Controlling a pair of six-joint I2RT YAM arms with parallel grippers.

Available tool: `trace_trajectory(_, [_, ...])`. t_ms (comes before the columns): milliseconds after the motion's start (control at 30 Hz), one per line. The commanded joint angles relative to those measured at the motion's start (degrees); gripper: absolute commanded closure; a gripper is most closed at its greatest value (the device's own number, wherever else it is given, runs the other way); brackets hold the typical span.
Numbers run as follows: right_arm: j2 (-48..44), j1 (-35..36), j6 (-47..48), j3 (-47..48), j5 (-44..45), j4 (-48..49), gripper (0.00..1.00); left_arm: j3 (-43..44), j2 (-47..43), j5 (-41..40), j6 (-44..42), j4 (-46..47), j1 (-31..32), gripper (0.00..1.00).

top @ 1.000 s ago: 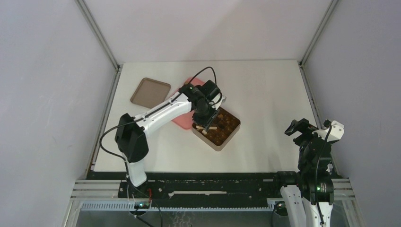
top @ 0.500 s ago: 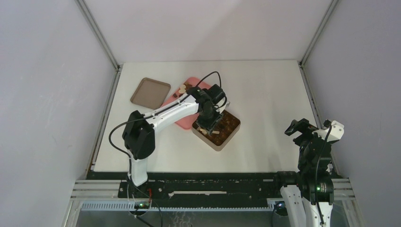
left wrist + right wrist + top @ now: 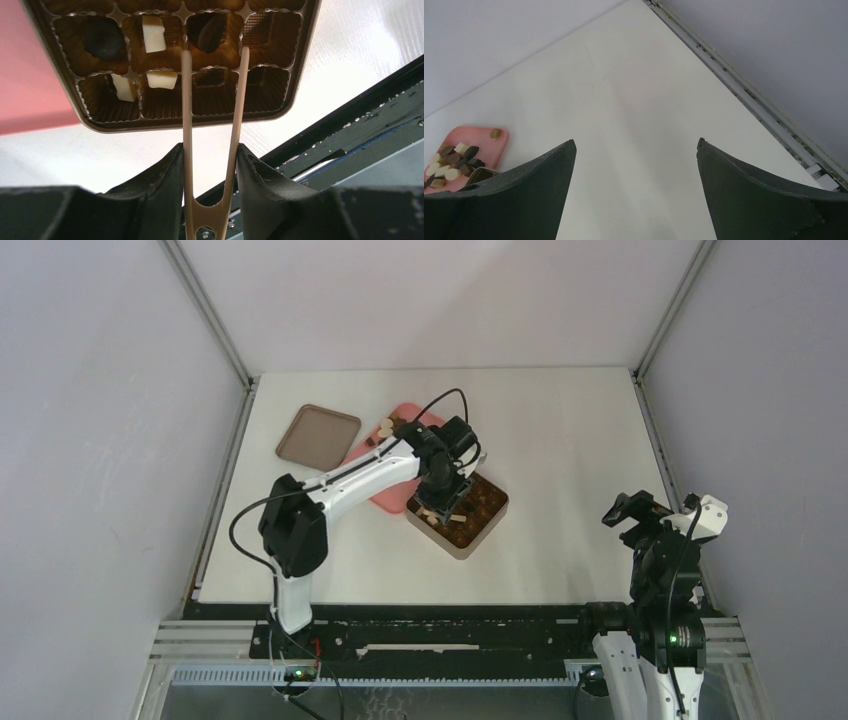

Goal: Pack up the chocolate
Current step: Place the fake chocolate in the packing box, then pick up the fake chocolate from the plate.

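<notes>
Five chocolates (image 3: 153, 34) show in the near cells of the tin (image 3: 135, 128), three cream and two dark. Loose chocolates (image 3: 454, 160) lie on the pink tray (image 3: 479, 137) just beside the tin. At the tin the left gripper (image 3: 210, 150) clamps the wooden tongs (image 3: 186, 100) from both sides, low on their arms. The tong tips stand apart at the near edge of a cell holding a dark piece (image 3: 210, 32); contact can't be told. Off to the right the right gripper (image 3: 635, 141) is spread wide over the white table (image 3: 624, 75), well apart from the tin.

No readable text, no labels, no brands, no numbers
</notes>
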State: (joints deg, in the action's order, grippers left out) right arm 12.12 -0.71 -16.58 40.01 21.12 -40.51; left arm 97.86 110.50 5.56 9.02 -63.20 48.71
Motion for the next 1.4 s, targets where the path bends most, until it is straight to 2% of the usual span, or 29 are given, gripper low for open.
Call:
trace_trajectory(0, [-0.34,0.22,1.1,-0.19,0.36,1.94,0.01,3.93,-4.54,-2.56,-0.2,-0.88,-1.42,0.56])
trace_trajectory(400, [-0.17,0.25,1.07,-0.19,0.5,1.95,0.01,4.82,-6.19,-5.41,-1.63,-2.29,-14.38,0.56])
trace_trajectory(767, [-0.03,0.21,1.02,-0.19,0.67,1.99,0.01,11.86,4.04,-8.3,-0.12,-0.97,-24.56,0.56])
trace_trajectory(1100, [0.24,0.27,0.91,-0.17,0.89,2.0,0.01,22.25,14.81,-8.2,0.91,-1.13,-28.63,0.56])
trace_trajectory(1367, [0.43,0.26,0.72,-0.19,1.19,1.86,0.01,23.78,18.27,-3.85,1.34,0.93,-29.02,0.56])
